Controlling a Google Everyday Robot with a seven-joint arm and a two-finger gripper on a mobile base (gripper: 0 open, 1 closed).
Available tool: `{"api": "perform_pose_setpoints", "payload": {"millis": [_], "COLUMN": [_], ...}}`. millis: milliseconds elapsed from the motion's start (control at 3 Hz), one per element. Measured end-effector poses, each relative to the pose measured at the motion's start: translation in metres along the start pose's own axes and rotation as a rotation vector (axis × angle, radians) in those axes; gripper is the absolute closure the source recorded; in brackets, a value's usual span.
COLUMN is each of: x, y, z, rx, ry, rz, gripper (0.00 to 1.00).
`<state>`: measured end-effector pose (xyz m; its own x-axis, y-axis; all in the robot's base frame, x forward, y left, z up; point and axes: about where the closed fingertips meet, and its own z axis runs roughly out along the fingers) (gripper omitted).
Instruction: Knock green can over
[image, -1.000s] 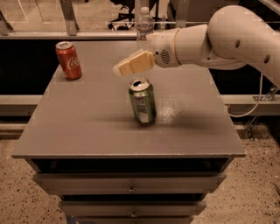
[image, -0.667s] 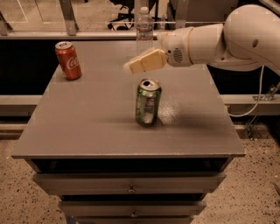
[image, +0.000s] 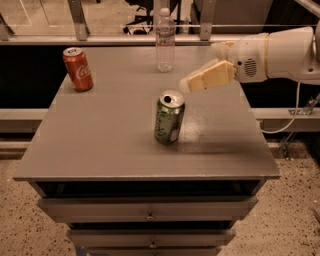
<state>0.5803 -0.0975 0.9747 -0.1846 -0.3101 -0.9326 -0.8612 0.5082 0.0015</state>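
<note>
Green can: the green can (image: 168, 120) stands near the middle of the counter (image: 100, 145), and it is upright. A second ago it was tipped to the left. Now it stands straight, with its silver top up and its base still on the surface.
Hand: the hand (image: 186, 86) hangs above the counter, up and to the right of the can's top and clear of it. It has pulled away to the right since the earlier views, where it hovered almost over the can.
Hand state: the two pale fingers are wide apart and holding nothing.
Arm: the white arm (image: 280, 52) reaches in from the right edge, above the counter's far right corner.
Contact: none is visible now, as the fingertips and the can's rim are apart.
Meaning for the task: the can is upright and not mid-topple. It is not yet lying on its side, so the knock-over is still to be done.
Risk: if the push is too slight the can may rock back upright, and a second push would be needed.
Bystanders: the red cola can (image: 78, 69) at the far left and the water bottle (image: 165, 40) at the far edge both stand upright, well apart from the green can.
</note>
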Motion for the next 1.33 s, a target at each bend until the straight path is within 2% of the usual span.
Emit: {"api": "perform_pose_setpoints", "payload": {"millis": [333, 667, 1000, 1333], "x": [0.027, 0.048, 0.062, 0.07], "y": [0.019, 0.043, 0.075, 0.089], "z": [-0.018, -0.007, 0.019, 0.035], "rx": [-0.05, -0.1, -0.139, -0.144], "ry": [0.001, -0.011, -0.041, -0.053], "rz": [0.011, 0.002, -0.034, -0.052], "gripper": [0.0, 0.0, 0.0, 0.0]}}
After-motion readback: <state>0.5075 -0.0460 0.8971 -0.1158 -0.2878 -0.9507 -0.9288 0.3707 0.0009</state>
